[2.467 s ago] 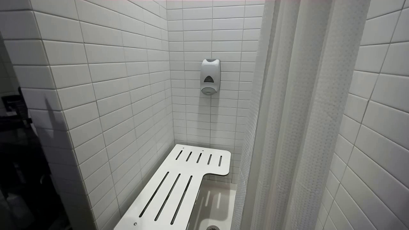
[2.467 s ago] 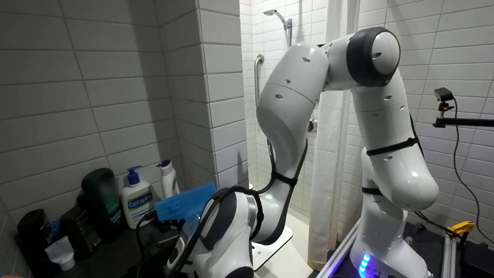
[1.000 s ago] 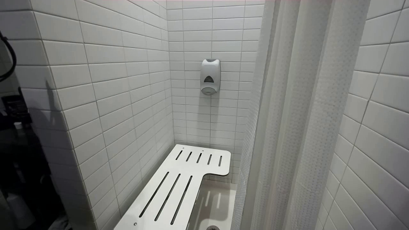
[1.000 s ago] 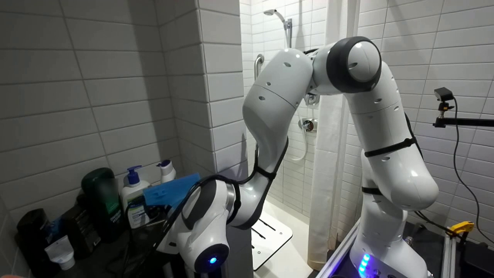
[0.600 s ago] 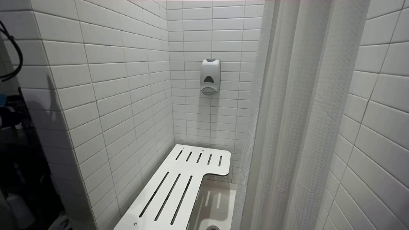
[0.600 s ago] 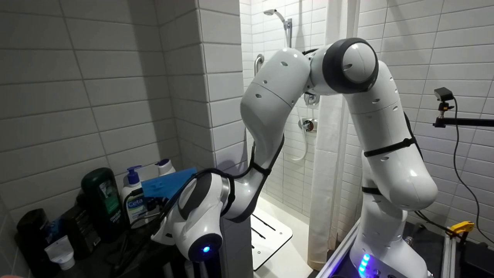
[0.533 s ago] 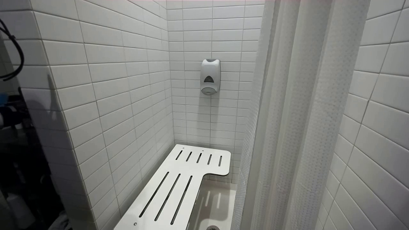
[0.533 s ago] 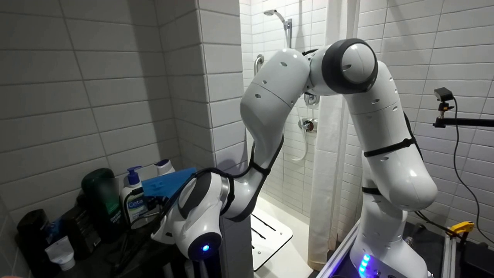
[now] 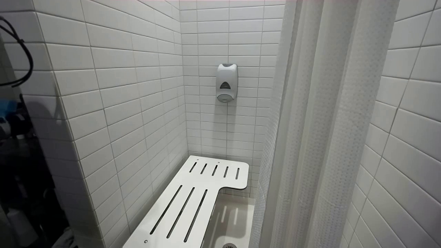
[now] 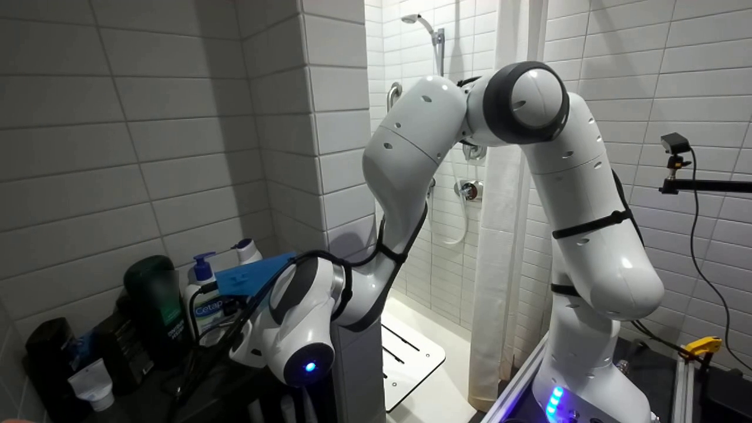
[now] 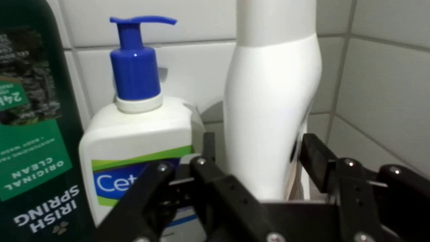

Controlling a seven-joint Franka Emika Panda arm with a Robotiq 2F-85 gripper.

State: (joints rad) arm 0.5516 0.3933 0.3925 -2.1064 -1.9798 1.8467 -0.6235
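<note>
When looking from outside, can see tiled walls (image 10: 141, 147), then a white robot arm (image 10: 408, 150) bent low over a dark counter (image 10: 147, 390). Along the wall-side edge, note a green bottle (image 11: 32, 141) with lettering upside down and, beside it, a blue-topped pump bottle (image 11: 137, 134). At the far corner, by the meeting walls, log the white bottle (image 11: 268, 101), partly hidden. Read the gripper (image 11: 260, 148) as fairly wide, parted to either side of it; see a gap on the pump-bottle side, cannot tell contact on the other.
</note>
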